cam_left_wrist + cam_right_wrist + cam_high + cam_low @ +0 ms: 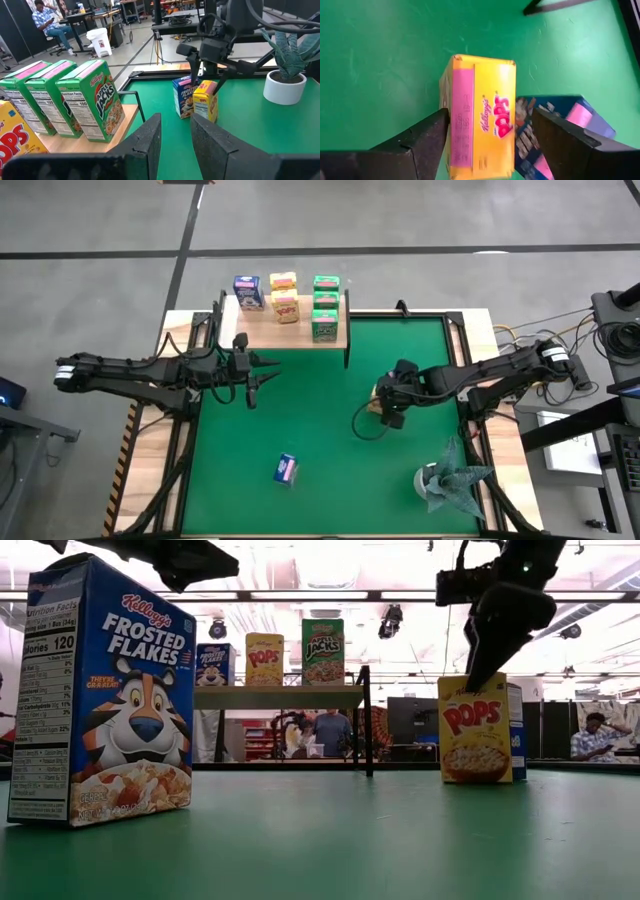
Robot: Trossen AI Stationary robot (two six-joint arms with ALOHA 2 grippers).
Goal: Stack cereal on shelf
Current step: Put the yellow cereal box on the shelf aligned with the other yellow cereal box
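From overhead the right claw (393,416) is hiding the yellow Pops box (480,117) beneath it; its own wrist camera is showing that box standing between the wide-spread fingers, untouched on both sides, with a blue box (555,135) just beside it. The left claw (252,376) is hovering near the wooden shelf (262,332), fingers narrowly parted, empty. Another blue box (286,468) is standing alone on the desk's green mat (320,430) (glossy printed card).

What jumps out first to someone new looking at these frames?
The right gripper hangs open over a yellow Pops box standing on the green mat, a blue box beside it. Six boxes already line the wooden shelf at the far edge. One lone Frosted Flakes box stands near the front.
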